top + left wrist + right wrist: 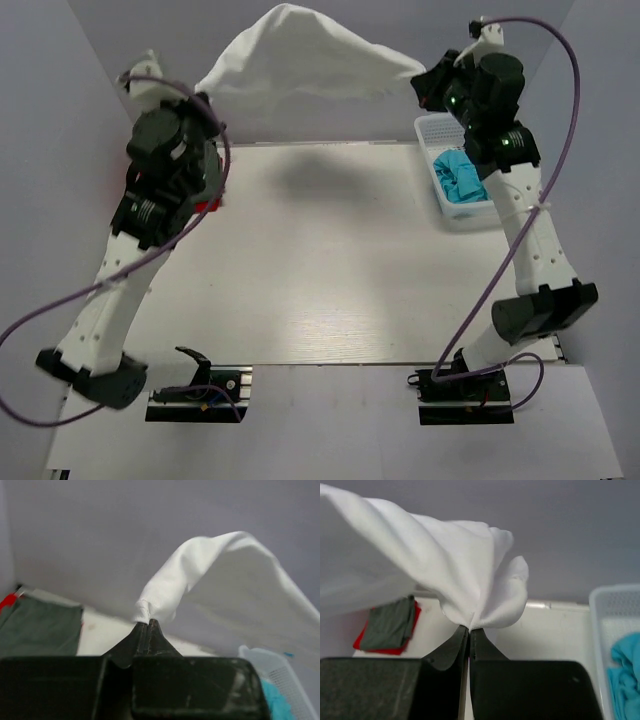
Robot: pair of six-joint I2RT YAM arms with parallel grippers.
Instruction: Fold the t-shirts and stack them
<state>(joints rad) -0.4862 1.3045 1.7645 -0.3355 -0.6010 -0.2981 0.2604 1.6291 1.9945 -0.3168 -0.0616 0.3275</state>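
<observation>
the white t-shirt (300,60) hangs stretched in the air above the worktop's far edge, one end pinched tight in the left gripper (149,626), the other in the right gripper (470,630); the spreading step looks under way, and next it likely needs lowering flat mid-worktop
</observation>
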